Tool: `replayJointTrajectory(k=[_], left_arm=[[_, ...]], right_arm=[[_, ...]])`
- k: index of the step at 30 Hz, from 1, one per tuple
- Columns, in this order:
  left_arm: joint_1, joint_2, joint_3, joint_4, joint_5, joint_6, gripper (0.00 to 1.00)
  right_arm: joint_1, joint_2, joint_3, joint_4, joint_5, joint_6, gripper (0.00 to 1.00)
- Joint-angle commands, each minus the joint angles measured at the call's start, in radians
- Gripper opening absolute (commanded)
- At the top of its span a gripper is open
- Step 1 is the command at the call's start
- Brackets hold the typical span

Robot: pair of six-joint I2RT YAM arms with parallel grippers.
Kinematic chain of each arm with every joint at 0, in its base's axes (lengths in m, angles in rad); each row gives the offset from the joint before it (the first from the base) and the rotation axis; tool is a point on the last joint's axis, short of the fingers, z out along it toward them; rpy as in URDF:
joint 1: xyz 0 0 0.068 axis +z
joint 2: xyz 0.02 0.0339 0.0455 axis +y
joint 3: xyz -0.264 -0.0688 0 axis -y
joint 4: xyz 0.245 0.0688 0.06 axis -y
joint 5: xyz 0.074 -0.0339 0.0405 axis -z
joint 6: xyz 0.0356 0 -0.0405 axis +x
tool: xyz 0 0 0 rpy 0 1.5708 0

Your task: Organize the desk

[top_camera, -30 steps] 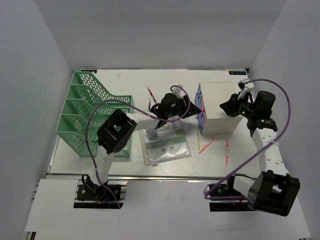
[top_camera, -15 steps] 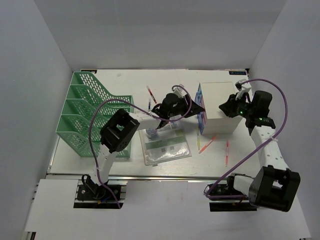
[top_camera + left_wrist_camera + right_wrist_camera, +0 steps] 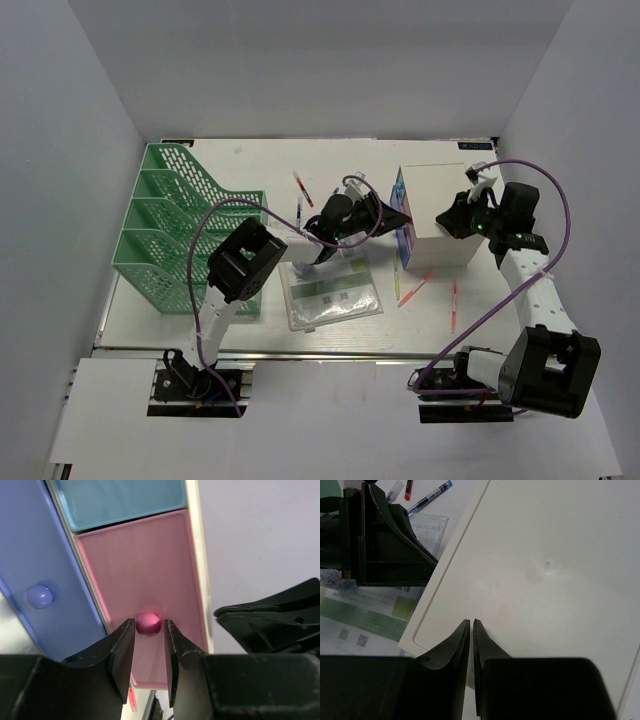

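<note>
Straddling pink knob [image 3: 148,623], left end effector [image 3: 149,626] apart, pink drawer [image 3: 135,565] cropped, right end effector [image 3: 471,624] almost together over white box [image 3: 545,580]

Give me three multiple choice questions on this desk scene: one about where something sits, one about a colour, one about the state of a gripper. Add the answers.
1. Where on the desk does the green file rack stand?
A) at its left side
B) at its right side
C) in the middle of the near edge

2. What colour is the knob between the fingers of the left gripper?
A) yellow
B) pink
C) green

3. How do the jaws of the right gripper stand?
A) wide open
B) clamped on something thick
C) closed to a thin slit, with nothing between them

Answers: 1 A, the top view shows the rack by the left edge. 2 B, the left wrist view shows a pink knob on the pink drawer. 3 C, the right wrist view shows the tips almost meeting over the white box.
</note>
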Motion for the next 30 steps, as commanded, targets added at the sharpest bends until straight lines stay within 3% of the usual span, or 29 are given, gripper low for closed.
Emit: replayJointTrajectory(k=[1,15,26,30], left_arm=[[-0.006,-0.012,-0.019,0.066,0.018,-0.027,0.4],[-0.006,0.017,-0.01,0.124,0.013,-0.083,0.4],[-0.006,0.032,-0.002,0.142,0.015,-0.096,0.12],[-0.006,0.025,-0.012,0.145,0.01,-0.096,0.08]], right_arm=[[0.006,0.011,0.029,-0.01,0.001,-0.014,0.12],[0.037,0.063,0.054,-0.065,0.01,-0.048,0.08],[0.057,0.069,0.057,-0.08,0.026,-0.059,0.06],[0.058,0.069,0.057,-0.08,0.029,-0.061,0.06]])
